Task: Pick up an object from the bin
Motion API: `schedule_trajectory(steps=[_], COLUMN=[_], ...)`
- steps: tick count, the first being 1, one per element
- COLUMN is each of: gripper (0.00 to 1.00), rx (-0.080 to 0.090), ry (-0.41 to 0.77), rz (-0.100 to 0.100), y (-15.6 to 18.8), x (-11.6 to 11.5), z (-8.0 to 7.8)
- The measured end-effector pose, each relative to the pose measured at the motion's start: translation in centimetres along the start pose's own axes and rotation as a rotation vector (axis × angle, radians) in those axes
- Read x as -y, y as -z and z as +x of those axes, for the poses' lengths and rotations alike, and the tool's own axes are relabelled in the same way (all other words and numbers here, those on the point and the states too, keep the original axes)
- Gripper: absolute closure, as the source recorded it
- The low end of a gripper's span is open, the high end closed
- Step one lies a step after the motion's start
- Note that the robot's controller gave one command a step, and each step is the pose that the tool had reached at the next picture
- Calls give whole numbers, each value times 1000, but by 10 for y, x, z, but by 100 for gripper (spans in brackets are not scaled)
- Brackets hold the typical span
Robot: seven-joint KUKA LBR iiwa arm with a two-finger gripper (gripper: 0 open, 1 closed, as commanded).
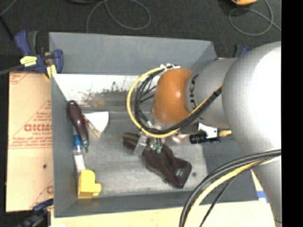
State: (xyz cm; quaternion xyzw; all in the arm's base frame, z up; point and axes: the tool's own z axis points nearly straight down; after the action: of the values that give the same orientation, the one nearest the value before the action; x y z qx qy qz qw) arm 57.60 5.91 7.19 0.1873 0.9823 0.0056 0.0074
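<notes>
My gripper point(147, 144) hangs low in the middle of the bin, mostly hidden under the arm's orange cover. Right below it lies a dark brown, boot-shaped soft thing point(166, 167), stretching toward the bin's front right. Its upper end reaches up under the gripper. A small dark brown stub point(129, 140) pokes out just left of the gripper; I cannot tell whether it belongs to the same thing. Whether the gripper touches either one is hidden.
Along the left wall lies a tool with a dark maroon handle point(76, 119), with a separate blue and white thing beside its lower end. A white triangular piece point(99, 120) sits beside it. A yellow block point(88, 184) rests in the front left corner.
</notes>
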Motion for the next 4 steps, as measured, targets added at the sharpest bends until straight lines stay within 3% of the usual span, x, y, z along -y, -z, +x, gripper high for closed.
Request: schedule_trajectory(steps=[1,2,3,4], gripper=[100,100,100,100], rx=[-1,-2,1,1], ry=[14,14,-15,-14], rz=[1,0,0,0], y=[-1,-1,110,110], x=[-60,-60,-54,-54], z=[3,3,0,0])
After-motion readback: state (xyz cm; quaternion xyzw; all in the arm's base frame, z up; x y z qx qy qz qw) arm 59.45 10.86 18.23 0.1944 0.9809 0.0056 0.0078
